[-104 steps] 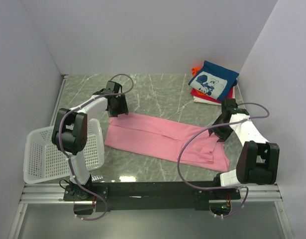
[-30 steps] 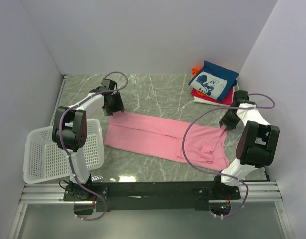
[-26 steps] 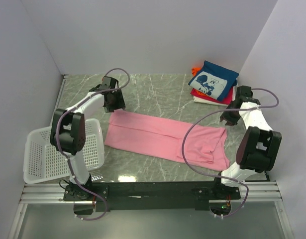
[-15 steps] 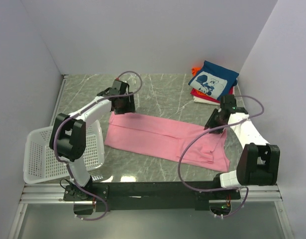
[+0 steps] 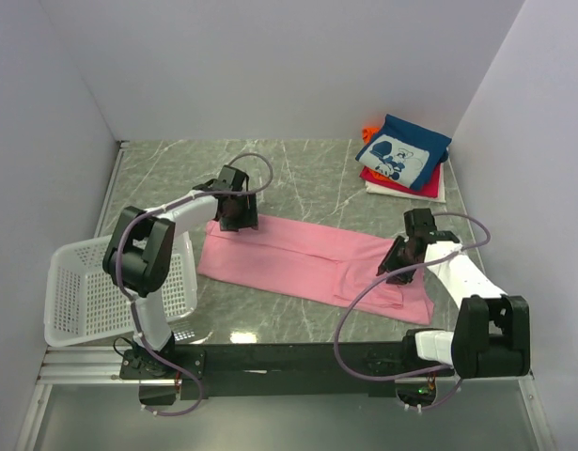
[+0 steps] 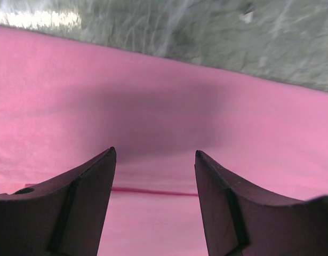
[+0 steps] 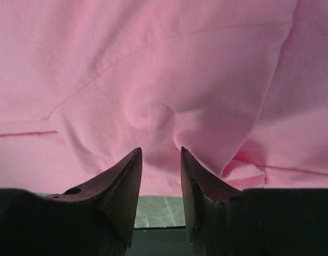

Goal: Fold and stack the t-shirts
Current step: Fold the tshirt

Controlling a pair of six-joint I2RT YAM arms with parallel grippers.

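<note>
Pink t-shirt (image 5: 298, 258): one, spread as a long flat band on the grey marbled tabletop (image 5: 298, 174), running from left of centre down to the lower right of the overhead frame. Folded t-shirts (image 5: 404, 155): one stack, upper right, well apart from the pink one; navy with white cartoon print on top, red and white beneath, a bit of orange at the back. Basket (image 5: 82, 301): white mesh, lower left. Left fingers (image 6: 84, 197): spread wide over the band's upper left end, nothing between them. Right fingers (image 7: 118, 186): a narrow gap, over the wrinkled lower right end, tips just short of a small bump in the cloth, nothing seen clamped.
</note>
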